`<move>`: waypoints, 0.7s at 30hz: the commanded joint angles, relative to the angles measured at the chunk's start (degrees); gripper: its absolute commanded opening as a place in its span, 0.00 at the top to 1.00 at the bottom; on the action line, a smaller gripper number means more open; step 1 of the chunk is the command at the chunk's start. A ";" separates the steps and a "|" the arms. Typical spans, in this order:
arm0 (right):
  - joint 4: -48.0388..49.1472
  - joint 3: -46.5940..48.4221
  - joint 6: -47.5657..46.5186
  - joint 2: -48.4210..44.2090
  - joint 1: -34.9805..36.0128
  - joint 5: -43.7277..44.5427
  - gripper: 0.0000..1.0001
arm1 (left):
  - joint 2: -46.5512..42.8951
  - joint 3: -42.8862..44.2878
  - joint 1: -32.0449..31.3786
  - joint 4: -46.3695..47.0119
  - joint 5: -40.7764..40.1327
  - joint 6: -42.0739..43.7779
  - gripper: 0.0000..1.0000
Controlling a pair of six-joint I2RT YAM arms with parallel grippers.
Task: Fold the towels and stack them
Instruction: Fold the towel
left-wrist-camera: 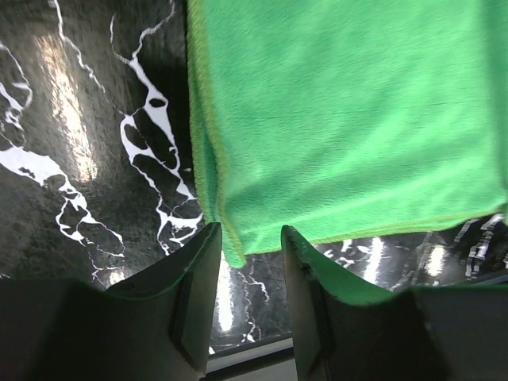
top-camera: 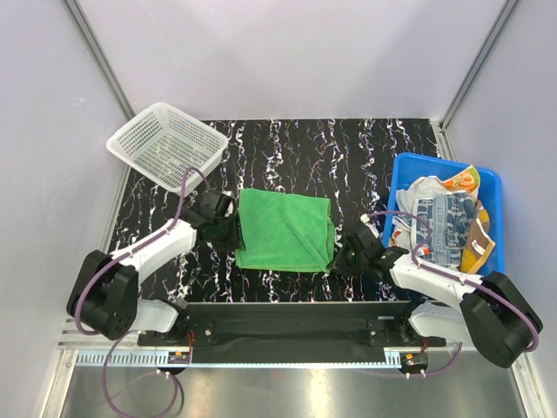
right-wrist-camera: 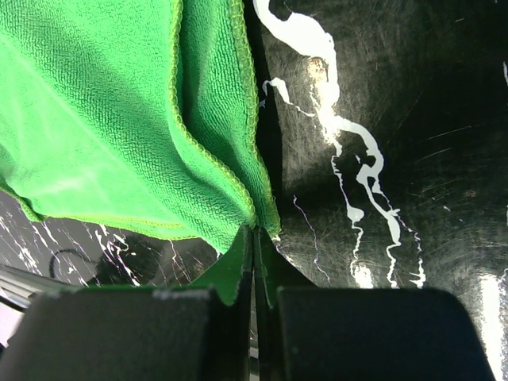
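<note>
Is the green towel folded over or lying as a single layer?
Folded. The green towel shows two hemmed layers stacked along its edge in the right wrist view.

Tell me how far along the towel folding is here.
Done: green towel lies folded over on the table. In hand: right pincer pinches its corner shut; left pincer stands open astride the other near corner. Remaining: the other towels sit crumpled in the blue tub, no stack yet.
</note>
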 commanded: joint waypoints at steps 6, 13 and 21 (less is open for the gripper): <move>1.43 0.67 -0.40 -0.54 0.47 0.65 1.00 | 4.61 -0.59 -1.21 3.08 0.05 -0.89 0.60; 1.34 -0.13 -0.14 -1.33 0.39 1.00 1.00 | 6.19 -0.33 -1.21 1.77 -2.59 -1.41 0.96; -4.28 -0.39 -0.05 -3.87 0.39 4.25 1.00 | 5.93 3.71 -1.21 -6.32 -10.40 -0.71 1.00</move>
